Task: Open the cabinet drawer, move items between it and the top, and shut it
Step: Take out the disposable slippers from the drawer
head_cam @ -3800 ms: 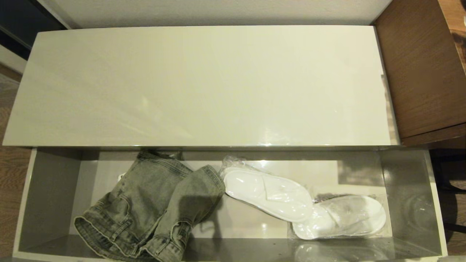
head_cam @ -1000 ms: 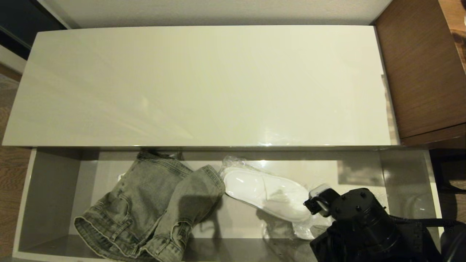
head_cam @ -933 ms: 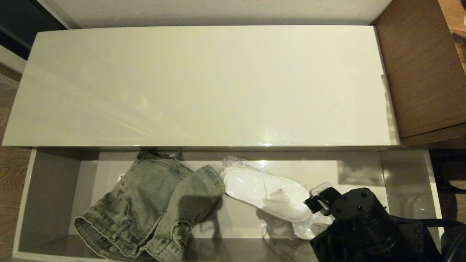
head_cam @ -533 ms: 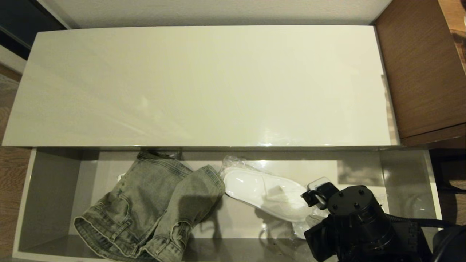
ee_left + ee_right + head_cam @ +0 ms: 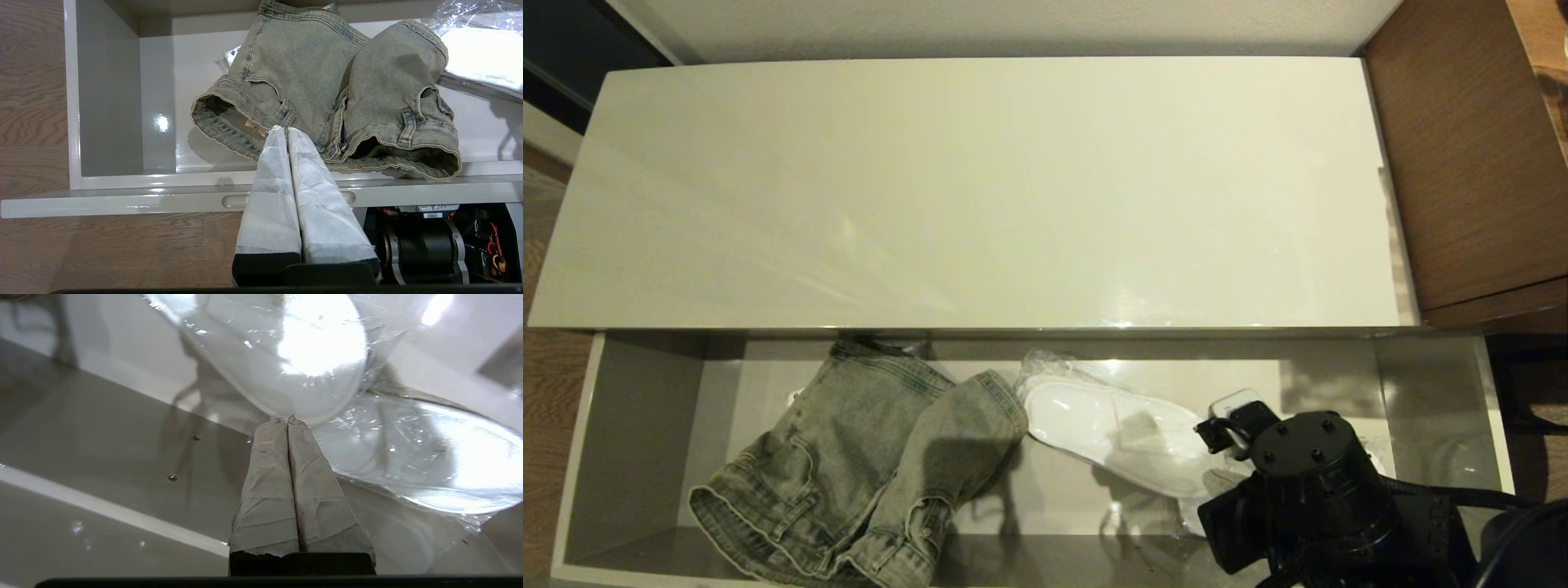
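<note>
The cabinet drawer [image 5: 629,441] stands pulled out below the bare glossy top [image 5: 980,196]. A folded grey-green denim garment [image 5: 866,457] lies in its left half. In the right half a white slipper [image 5: 1111,429] in clear plastic lies aslant, its near end resting on another. My right arm [image 5: 1307,482] reaches down over it. My right gripper [image 5: 287,418] is shut, its tips at the edge of that slipper's wrap [image 5: 310,347]. A second wrapped slipper [image 5: 429,457] lies beside it. My left gripper [image 5: 282,130] hangs shut and empty before the drawer front, pointing at the garment [image 5: 327,73].
A brown wooden desk [image 5: 1470,163] adjoins the cabinet on the right. Wooden floor [image 5: 547,408] shows to the left of the drawer. The drawer's left end [image 5: 159,102] holds nothing.
My right arm came into the drawer from the lower right, moving well down and to the left. The slipper's near end has stayed where it was, and the second slipper is now hidden under the arm.
</note>
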`<state>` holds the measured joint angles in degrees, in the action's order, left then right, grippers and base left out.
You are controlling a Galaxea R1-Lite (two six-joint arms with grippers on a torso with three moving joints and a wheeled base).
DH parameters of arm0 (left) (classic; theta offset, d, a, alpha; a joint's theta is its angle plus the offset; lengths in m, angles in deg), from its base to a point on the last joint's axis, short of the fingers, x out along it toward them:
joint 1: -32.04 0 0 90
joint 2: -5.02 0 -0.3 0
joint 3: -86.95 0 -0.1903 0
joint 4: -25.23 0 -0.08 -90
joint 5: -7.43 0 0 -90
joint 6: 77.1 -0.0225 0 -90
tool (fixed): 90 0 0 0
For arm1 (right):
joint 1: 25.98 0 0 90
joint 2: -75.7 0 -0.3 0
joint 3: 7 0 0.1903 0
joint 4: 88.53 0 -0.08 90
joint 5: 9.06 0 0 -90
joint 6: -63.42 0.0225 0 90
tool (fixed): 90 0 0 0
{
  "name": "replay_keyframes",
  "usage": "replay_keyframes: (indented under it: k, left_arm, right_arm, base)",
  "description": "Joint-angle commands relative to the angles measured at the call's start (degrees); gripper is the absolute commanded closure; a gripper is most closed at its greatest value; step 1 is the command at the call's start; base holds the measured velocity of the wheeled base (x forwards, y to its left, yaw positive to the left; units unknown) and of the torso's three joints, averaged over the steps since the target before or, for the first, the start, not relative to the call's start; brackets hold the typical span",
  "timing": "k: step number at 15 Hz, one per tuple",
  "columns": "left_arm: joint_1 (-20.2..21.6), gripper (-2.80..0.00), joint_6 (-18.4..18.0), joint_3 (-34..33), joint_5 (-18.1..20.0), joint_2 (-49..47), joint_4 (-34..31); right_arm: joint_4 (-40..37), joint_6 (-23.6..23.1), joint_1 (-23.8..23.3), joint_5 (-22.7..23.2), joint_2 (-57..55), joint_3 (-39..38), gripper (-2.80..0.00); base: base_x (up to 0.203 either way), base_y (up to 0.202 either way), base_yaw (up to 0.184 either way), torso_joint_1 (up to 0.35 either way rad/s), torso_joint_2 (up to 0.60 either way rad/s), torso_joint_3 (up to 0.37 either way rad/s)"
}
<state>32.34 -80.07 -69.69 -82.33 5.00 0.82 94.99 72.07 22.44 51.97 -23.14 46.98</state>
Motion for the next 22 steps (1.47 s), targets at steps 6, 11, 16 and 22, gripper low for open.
replay_keyframes:
  k: [6, 11, 16, 22]
  left_arm:
    - [0.0, 0.00, 0.0, 0.0, 0.0, -0.1, 0.0]
    - [0.0, 0.00, 0.0, 0.0, 0.0, -0.1, 0.0]
    - [0.0, 0.00, 0.0, 0.0, 0.0, -0.1, 0.0]
    - [0.0, 0.00, 0.0, 0.0, 0.0, -0.1, 0.0]
  right_arm:
    - [1.6, -0.2, -0.1, -1.5, -0.9, 0.1, 0.00]
    - [3.2, -0.5, -0.3, -1.8, -1.1, 0.1, 0.00]
    - [3.5, -2.3, -0.9, -1.7, -2.6, 0.9, 0.00]
    - [8.4, -4.4, -2.3, -1.5, -6.3, 1.3, 0.00]
  base:
    - [0.000, 0.000, 0.000, 0.000, 0.00, 0.000]
    - [0.000, 0.000, 0.000, 0.000, 0.00, 0.000]
    - [0.000, 0.000, 0.000, 0.000, 0.00, 0.000]
    - [0.000, 0.000, 0.000, 0.000, 0.00, 0.000]
